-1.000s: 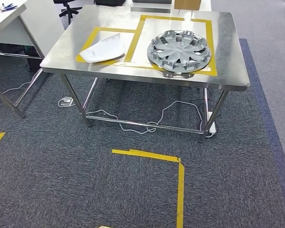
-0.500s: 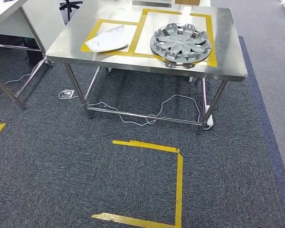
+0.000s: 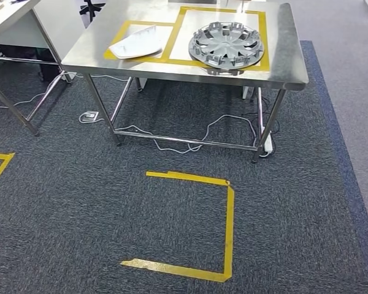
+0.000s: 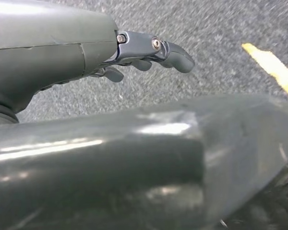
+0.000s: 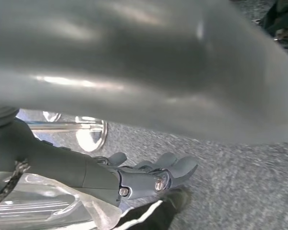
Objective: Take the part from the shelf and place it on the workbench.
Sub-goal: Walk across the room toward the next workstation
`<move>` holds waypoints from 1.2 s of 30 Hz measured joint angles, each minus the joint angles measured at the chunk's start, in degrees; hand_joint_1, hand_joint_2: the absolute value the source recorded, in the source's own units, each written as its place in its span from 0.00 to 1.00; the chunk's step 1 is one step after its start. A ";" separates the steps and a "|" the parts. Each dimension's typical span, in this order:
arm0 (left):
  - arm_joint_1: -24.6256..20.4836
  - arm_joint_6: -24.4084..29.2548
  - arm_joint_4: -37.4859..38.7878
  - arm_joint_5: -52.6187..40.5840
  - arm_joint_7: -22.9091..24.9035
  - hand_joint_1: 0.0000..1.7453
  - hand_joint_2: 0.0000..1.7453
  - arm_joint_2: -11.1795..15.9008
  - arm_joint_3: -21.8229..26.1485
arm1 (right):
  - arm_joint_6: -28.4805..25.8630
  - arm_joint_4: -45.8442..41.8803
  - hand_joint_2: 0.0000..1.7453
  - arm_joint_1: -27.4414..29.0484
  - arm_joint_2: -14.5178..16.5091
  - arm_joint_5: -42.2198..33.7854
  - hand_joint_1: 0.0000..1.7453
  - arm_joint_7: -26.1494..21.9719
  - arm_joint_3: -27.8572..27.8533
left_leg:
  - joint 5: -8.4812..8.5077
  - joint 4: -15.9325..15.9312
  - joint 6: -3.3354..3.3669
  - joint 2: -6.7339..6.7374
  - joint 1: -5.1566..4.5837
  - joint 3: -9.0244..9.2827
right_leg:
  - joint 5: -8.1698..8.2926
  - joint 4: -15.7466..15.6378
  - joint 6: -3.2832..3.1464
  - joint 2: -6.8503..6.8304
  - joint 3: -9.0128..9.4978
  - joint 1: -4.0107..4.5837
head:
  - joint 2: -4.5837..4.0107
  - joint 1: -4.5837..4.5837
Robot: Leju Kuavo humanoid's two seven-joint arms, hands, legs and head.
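Observation:
The steel workbench (image 3: 284,55) stands ahead in the head view. On it a grey wheel cover (image 3: 226,44) lies in a yellow-taped box, and a white curved part (image 3: 137,43) lies in the taped box to its left. In the left wrist view my left hand (image 4: 146,50) hangs over the grey carpet with its fingers stretched out and nothing in them. The right wrist view has my right hand (image 5: 150,172) low over the carpet, fingers straight and apart, holding nothing; a clear shiny sheet (image 5: 44,201) lies beside the wrist.
Yellow tape (image 3: 228,226) marks a square on the carpet between me and the workbench. Cables (image 3: 186,144) and a power strip (image 3: 268,142) lie under the bench. A second table (image 3: 11,110) stands at the left, and a blue carpet border (image 3: 339,153) runs along the right.
The whole picture has shifted: the workbench sits higher and smaller, and more of the taped floor square shows, so the camera has moved back. The parts on the bench have not moved.

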 joint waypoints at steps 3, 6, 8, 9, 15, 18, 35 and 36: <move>-0.51 0.57 0.54 0.80 -0.14 0.00 0.00 -0.04 -0.80 | -0.09 0.08 0.00 0.01 0.00 -0.37 0.00 0.17 -0.01 | -0.88 -6.94 0.74 -0.26 -0.36 3.53 | 1.30 0.72 0.94 -0.01 -1.50 0.12 | 0.00 0.06; -0.73 0.91 0.90 1.25 -0.25 0.00 0.00 -0.12 -1.59 | -0.08 0.14 0.00 0.15 0.00 -0.66 0.00 0.26 -0.15 | 0.42 -7.45 2.05 0.07 -0.24 1.83 | 0.40 1.72 2.02 0.23 -2.72 -0.01 | 0.00 0.04; -0.87 0.98 1.07 1.38 -0.31 0.00 0.00 -0.19 -2.00 | -0.05 0.21 0.00 0.21 0.00 -0.76 0.00 0.27 -0.26 | 1.89 -7.57 2.81 0.41 -0.10 0.10 | -5.01 6.23 2.52 0.52 -4.32 -0.20 | 0.00 0.16; -0.90 1.01 1.15 1.44 -0.33 0.00 0.00 -0.19 -2.21 | -0.04 0.25 0.00 0.19 0.00 -0.81 0.00 0.27 -0.26 | 2.64 -7.54 2.98 0.48 -0.14 -0.83 | -7.99 9.78 2.69 0.56 -5.14 -0.26 | 0.00 0.30; -1.09 1.25 1.52 1.91 -0.39 0.00 0.00 -0.32 -2.78 | -0.24 0.46 0.00 0.04 0.00 -0.93 0.00 0.04 -0.30 | 7.06 -6.62 2.29 0.69 -0.32 -6.65 | -4.75 8.57 2.72 0.57 3.77 -0.28 | 0.00 0.32; -1.42 1.75 1.60 2.43 -0.44 0.00 0.00 -0.40 -2.96 | -1.21 0.67 0.00 -0.37 0.00 -0.98 0.00 -0.68 -0.22 | 8.93 -6.13 1.42 0.62 -0.49 -7.73 | -7.22 -3.49 1.69 0.73 11.75 -0.07 | 0.00 0.36; -1.74 4.75 2.61 5.55 -0.68 0.00 0.00 -0.36 -5.36 | -2.71 1.90 0.00 -0.12 0.19 -2.08 0.00 -0.71 -0.09 | -0.04 -8.55 1.60 0.11 -0.42 3.57 | -0.60 -0.60 0.91 -0.30 1.71 0.33 | 0.00 0.10; -1.71 4.81 2.65 5.64 -0.66 0.00 0.00 -0.38 -5.49 | -2.72 1.93 0.00 -0.08 0.20 -2.11 0.00 -0.70 -0.08 | 0.24 -8.76 1.91 0.22 -0.32 3.22 | -0.92 -0.14 1.28 -0.18 1.22 0.29 | 0.00 0.12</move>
